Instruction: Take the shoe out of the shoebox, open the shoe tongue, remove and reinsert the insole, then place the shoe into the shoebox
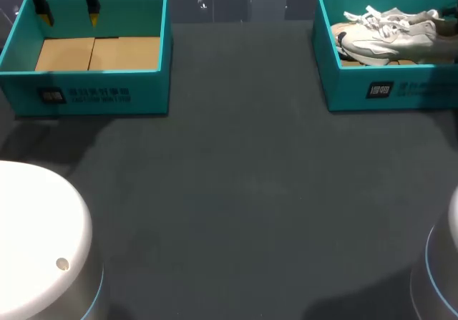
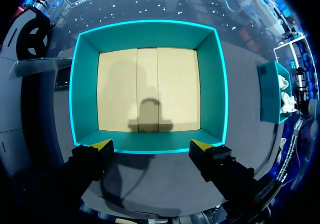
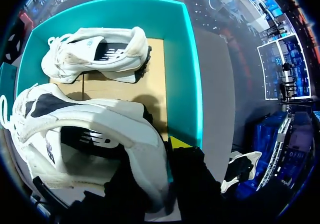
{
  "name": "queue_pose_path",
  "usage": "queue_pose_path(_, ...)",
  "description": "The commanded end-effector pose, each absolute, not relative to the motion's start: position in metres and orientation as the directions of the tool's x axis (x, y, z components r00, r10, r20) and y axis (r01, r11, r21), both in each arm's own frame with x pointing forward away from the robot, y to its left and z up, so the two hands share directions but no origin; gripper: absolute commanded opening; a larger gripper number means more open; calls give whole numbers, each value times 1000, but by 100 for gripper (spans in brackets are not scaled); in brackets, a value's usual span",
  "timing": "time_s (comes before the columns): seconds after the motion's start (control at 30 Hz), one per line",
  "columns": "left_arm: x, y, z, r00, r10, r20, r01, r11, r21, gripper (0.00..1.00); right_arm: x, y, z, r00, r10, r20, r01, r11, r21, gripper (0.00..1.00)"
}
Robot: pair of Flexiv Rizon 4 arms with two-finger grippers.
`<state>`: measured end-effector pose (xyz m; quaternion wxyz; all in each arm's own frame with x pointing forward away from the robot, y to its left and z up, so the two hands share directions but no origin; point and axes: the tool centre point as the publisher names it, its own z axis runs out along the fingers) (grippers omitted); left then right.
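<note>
Two white shoes are in the right teal shoebox point(image 1: 372, 91). In the right wrist view one shoe point(image 3: 95, 56) lies on its side on the cardboard floor, ahead of my gripper. The nearer shoe point(image 3: 85, 129) has its heel wall between the fingers of my right gripper point(image 3: 160, 159), which is shut on it. One yellow fingertip point(image 3: 180, 143) shows outside the heel; the other is hidden. In the head view only a black bit of the right gripper shows, at the right edge. My left gripper point(image 1: 69, 16) point(image 2: 151, 145) hangs open over the empty left shoebox point(image 1: 93, 94) point(image 2: 150, 27).
The two boxes stand at the table's far corners, with dark bare tabletop point(image 1: 236, 191) between them and toward the front. My arms' white round bases point(image 1: 36, 241) sit at the front left and front right corners.
</note>
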<state>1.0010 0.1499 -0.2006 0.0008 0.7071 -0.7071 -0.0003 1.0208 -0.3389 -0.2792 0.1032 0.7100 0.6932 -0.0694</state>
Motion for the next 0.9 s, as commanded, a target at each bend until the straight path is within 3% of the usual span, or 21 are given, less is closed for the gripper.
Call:
queue_pose_path(0.03, 1001, 150, -200, 0, -1000, 0, -1000, 0, 1, 100, 1019, -341, -272, 27, 971, -238, 999, -16, 49, 0)
queue_pose_path(0.9, 1001, 150, -200, 0, -1000, 0, -1000, 0, 1, 100, 981, -320, -151, 11, 961, -277, 995, 16, 95, 0)
